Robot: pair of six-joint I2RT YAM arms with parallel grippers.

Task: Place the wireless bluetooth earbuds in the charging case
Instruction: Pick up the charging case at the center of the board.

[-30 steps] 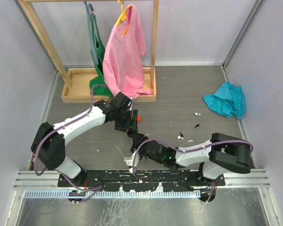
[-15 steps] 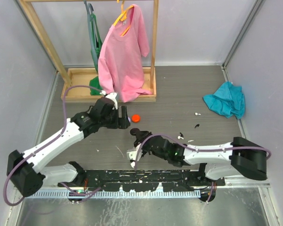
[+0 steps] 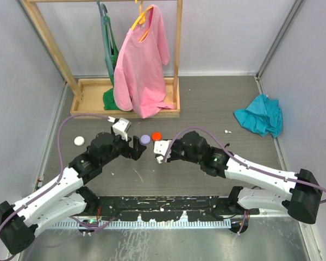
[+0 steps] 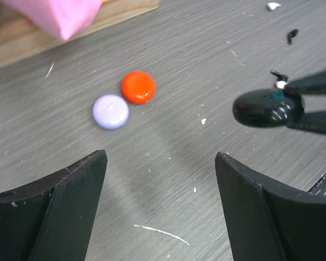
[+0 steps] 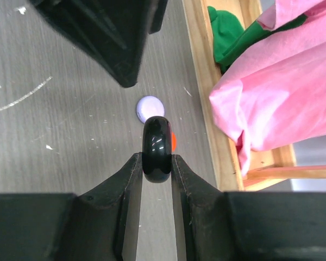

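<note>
The right gripper (image 5: 157,166) pinched the black charging case (image 5: 157,142) on edge over the middle of the table (image 3: 206,103). The left gripper (image 4: 160,163) stood spread near the lilac case (image 4: 110,111) and red case (image 4: 138,87). A white earbud (image 3: 227,131) lay toward the right edge. The case probably needed steadying, seam outward, so the free fingers could open it. Its seam and contents could not be made out.

A glossy black round case (image 5: 156,149) stands on edge, clamped in the right pincer (image 5: 156,160). A white earbud (image 4: 272,6) and a dark earbud (image 4: 293,36) lie loose on the bench (image 4: 206,179), near each other, well apart from the case.
</note>
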